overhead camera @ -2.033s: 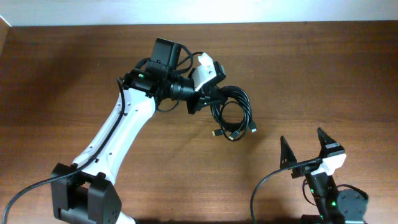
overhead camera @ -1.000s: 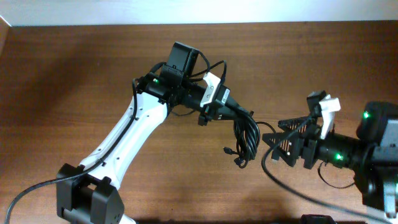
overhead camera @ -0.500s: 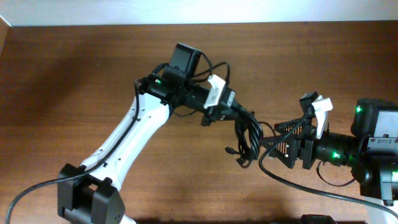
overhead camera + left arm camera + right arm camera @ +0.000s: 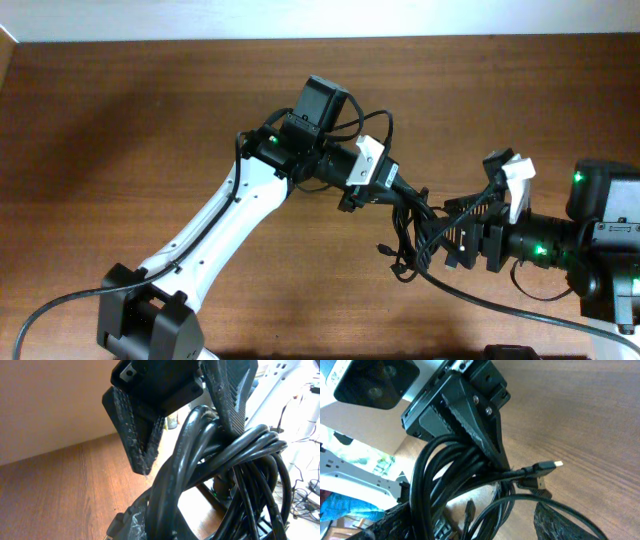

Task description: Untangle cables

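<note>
The cables are a coiled bundle of thin black cords hanging above the table. My left gripper is shut on the top of the bundle. In the left wrist view the cords run beside my right gripper's ribbed fingers. My right gripper is open, its fingers spread on either side of the hanging loops. In the right wrist view the cables pass between its fingers, with the left gripper above them. A metal-tipped plug sticks out of the bundle to the right.
The brown wooden table lies under both arms. The left arm's white link crosses the middle left. A thicker black wire curves from the right arm's base near the front edge.
My left gripper has carried the bundle to the right, so the loops now hang between the right gripper's fingers. The right arm came up from the front edge earlier and is still moving.
</note>
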`<state>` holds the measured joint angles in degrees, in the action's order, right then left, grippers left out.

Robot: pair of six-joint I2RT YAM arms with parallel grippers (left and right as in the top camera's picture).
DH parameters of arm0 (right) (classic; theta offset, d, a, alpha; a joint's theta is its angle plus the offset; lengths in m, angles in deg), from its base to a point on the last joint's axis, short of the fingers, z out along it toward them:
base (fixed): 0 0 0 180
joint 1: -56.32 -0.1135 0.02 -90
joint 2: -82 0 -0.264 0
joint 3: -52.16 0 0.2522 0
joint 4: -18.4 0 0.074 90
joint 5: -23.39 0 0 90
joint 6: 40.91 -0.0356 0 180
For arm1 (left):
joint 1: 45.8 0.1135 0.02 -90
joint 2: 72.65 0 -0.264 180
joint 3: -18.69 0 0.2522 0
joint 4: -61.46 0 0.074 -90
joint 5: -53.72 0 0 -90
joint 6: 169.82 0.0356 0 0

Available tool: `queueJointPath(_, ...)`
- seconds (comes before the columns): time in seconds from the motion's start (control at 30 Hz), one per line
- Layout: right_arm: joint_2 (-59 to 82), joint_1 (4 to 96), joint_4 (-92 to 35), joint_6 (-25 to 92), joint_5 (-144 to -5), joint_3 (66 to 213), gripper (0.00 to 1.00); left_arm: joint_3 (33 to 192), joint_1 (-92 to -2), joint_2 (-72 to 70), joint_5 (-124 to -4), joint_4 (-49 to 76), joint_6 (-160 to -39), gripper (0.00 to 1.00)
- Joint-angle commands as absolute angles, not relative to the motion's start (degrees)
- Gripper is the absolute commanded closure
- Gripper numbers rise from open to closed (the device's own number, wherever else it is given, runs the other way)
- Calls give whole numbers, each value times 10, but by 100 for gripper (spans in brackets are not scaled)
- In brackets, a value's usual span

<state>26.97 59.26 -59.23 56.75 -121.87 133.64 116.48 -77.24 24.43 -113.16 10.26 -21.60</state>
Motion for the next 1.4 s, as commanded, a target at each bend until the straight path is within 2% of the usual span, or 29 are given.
queueJointPath(0.0, 269, 590, -563, 570, -1184, 1342, 28, 1178, -775, 228, -1180, 104, -251, 100)
queueJointPath(0.13, 269, 590, -519, 534, -1108, 1342, 27, 1178, -775, 228, -1180, 95, -251, 100)
queueJointPath(0.43, 269, 590, -545, 531, -970, 1342, 27, 1178, -772, 228, -1210, 98, -251, 100)
queueJointPath(0.57, 269, 590, -550, 531, -945, 1342, 27, 1178, -741, 228, -1265, 100, -251, 100)
queueJointPath(0.7, 257, 590, -560, 531, -938, 1342, 27, 1178, -741, 228, -1265, 99, -251, 100)
queueJointPath(0.9, 231, 590, -540, 492, -837, 1343, 27, 1178, -741, 228, -1265, 93, -251, 100)
queueJointPath(1.0, 232, 590, -535, 492, -841, 1343, 27, 1178, -741, 228, -1230, 92, -266, 100)
queueJointPath(1.13, 243, 590, -536, 508, -918, 1343, 27, 1178, -741, 228, -1118, 92, -360, 100)
queueJointPath(1.2, 250, 590, -542, 545, -1000, 1343, 26, 1178, -741, 228, -1115, 95, -371, 100)
queueJointPath(1.23, 251, 590, -544, 549, -1017, 1343, 26, 1178, -741, 228, -1116, 96, -371, 100)
queueJointPath(1.27, 251, 590, -547, 549, -1031, 1343, 21, 1178, -741, 228, -1130, 99, -371, 100)
queueJointPath(1.37, 250, 590, -551, 549, -1046, 1343, 21, 1178, -741, 228, -1159, 117, -371, 100)
